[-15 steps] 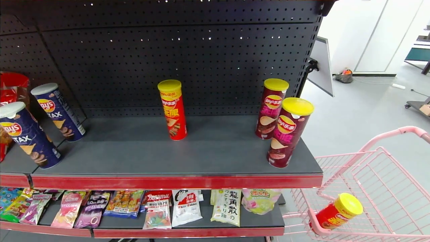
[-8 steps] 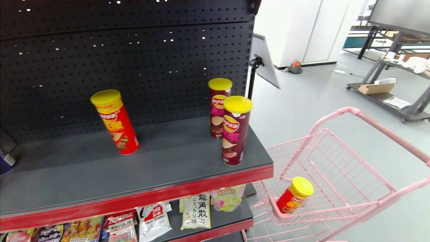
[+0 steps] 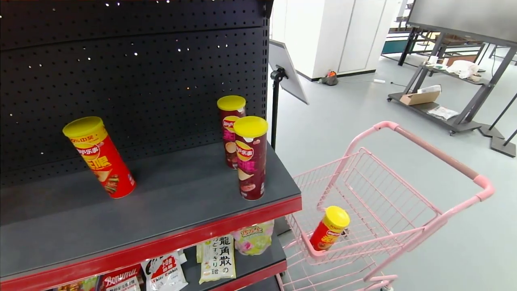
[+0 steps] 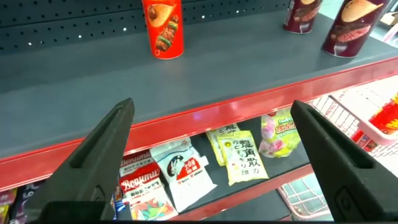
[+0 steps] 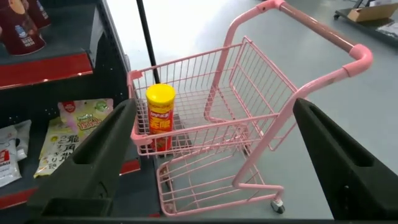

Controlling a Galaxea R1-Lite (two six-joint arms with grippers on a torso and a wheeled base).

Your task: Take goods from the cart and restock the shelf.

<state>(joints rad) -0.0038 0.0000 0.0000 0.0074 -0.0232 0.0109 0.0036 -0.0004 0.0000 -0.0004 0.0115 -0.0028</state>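
Restocking looks mostly done. In the head view, a red tube [image 3: 99,157] and two maroon tubes [image 3: 251,159] stand on the shelf [image 3: 181,202], left half of the frame. One cart can [image 3: 329,233] remains in the pink cart [image 3: 428,151], lower centre-right.

Left wrist view: your left hand [image 4: 214,165] is spread open and empty, facing the shelf edge.

Right wrist view: your right hand [image 5: 211,162] is released and empty, above the cart. The cart can [image 5: 160,118] is well apart from it, not yet gripped.

A red cylindrical chip can [image 3: 329,228] stands in the pink wire cart [image 3: 434,151], which is right of the dark metal shelf [image 3: 181,194].
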